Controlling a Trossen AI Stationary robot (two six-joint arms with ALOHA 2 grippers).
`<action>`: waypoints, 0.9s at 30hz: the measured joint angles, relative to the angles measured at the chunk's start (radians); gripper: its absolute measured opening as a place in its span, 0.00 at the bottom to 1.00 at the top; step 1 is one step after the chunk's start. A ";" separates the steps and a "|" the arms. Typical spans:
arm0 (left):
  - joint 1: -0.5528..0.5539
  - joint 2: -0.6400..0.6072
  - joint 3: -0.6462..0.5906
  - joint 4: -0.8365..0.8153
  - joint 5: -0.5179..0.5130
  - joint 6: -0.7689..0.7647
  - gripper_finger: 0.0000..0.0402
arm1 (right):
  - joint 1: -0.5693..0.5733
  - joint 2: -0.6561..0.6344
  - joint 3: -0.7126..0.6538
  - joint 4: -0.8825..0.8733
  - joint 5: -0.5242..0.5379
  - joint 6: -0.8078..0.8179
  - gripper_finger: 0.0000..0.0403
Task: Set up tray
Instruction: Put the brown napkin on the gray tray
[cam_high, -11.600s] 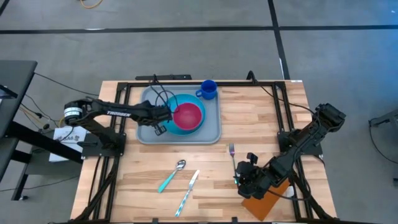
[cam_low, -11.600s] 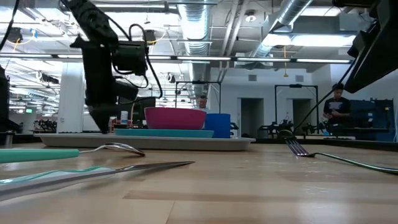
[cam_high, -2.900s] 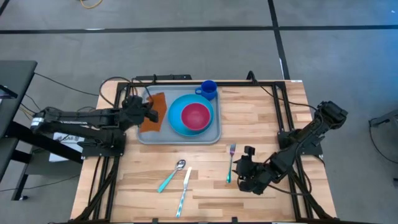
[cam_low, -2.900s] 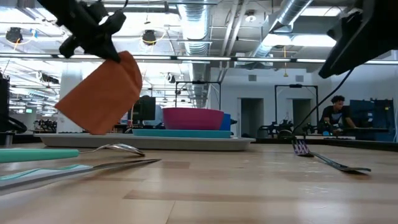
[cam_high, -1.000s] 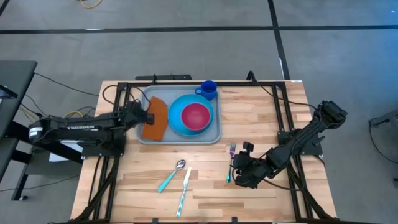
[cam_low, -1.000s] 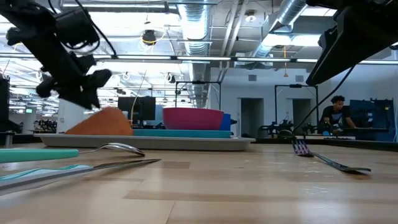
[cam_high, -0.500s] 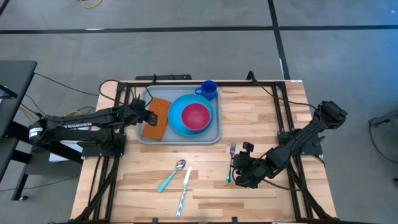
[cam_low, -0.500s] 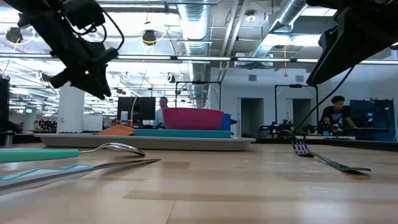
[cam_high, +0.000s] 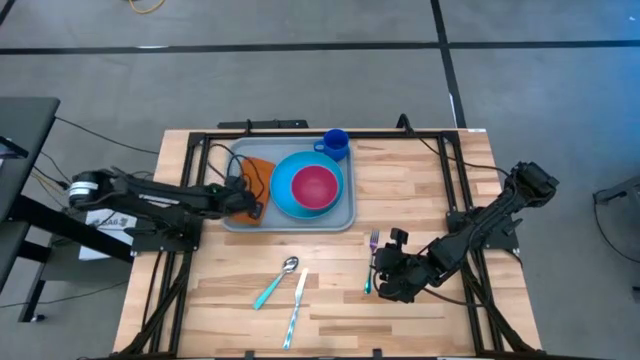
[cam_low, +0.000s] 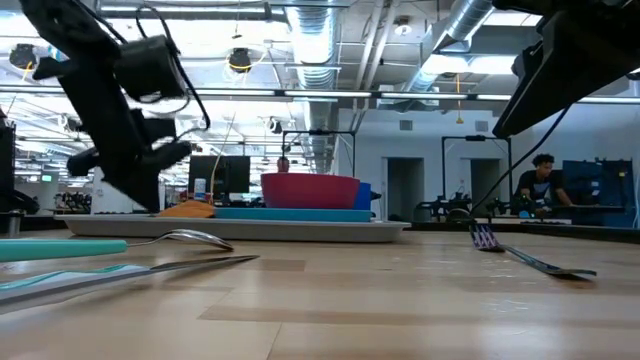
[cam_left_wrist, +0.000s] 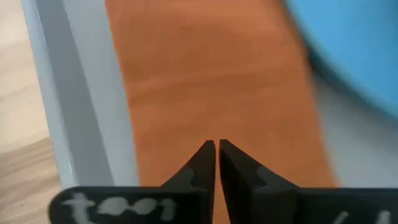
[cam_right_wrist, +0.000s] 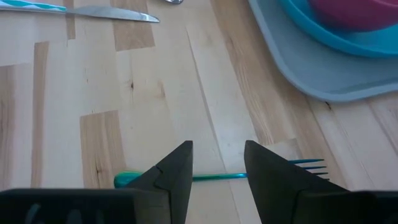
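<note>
A pale wooden table (cam_high: 420, 190) stands on a grey floor, with a bright hall of pipes and lamps beyond it in the low view, where a person (cam_low: 541, 180) stands far off. The left gripper (cam_high: 252, 207) hangs low over the left end of the tray (cam_high: 345, 215); its own camera shows the two fingertips (cam_left_wrist: 205, 158) pressed together with only a hairline between them, holding nothing, right above the napkin (cam_left_wrist: 211, 81). That rust-brown napkin lies flat in the tray, just beside the blue plate (cam_high: 285, 195), and a pink bowl (cam_high: 314, 186) sits on the plate. The grey-blue tray rests at the far middle of the table, and a blue cup (cam_high: 335, 144) stands at its far right corner. The right gripper (cam_high: 384, 281) is near the table's front right, fingers (cam_right_wrist: 171, 171) spread apart and empty, poised over the teal handle of the fork (cam_right_wrist: 249, 174), which lies on the wood. Farther left on the bare wood lie a spoon (cam_high: 276, 280) and a knife (cam_high: 296, 306), side by side, well apart from the tray.
</note>
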 joint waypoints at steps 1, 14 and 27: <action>0.007 0.026 0.000 0.000 0.011 0.001 0.01 | 0.000 0.000 0.000 0.000 0.000 0.000 0.34; 0.175 0.177 0.010 0.138 0.060 -0.085 0.00 | 0.000 0.000 0.000 0.000 0.000 0.000 0.34; 0.084 0.131 0.027 0.095 0.232 -0.067 0.00 | 0.000 0.000 0.000 0.000 -0.003 0.000 0.34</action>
